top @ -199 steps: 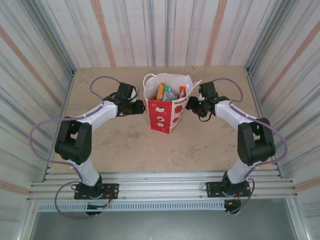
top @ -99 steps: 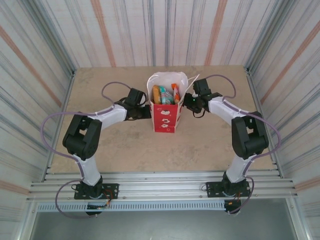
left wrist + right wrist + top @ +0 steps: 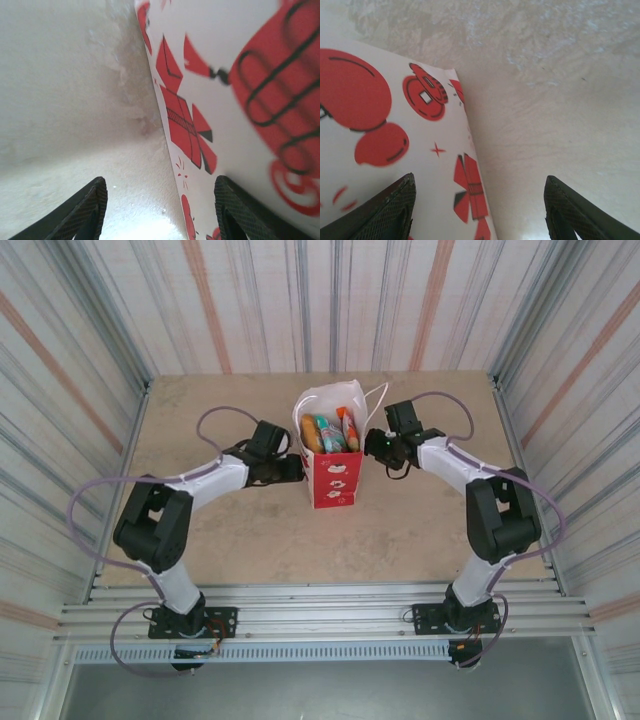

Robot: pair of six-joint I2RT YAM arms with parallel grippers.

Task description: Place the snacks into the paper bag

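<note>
Standing upright near the middle of the table, the paper bag is red and white, with the snacks on end in its open mouth. The left gripper flanks its left wall and the right gripper its right. Both have jaws spread, with a bag edge running between each pair of fingers. Bare table lies open in front of the bag and behind it.

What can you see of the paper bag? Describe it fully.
The paper bag stands upright on the beige table, mouth open. Its front is red with white shapes; the side panels are white with red round shapes and gift boxes. The inside is white, and a thin white cord handle loops at the rim. Snacks stand inside. The left gripper and right gripper, both open, flank its sides; contact is unclear.
</note>
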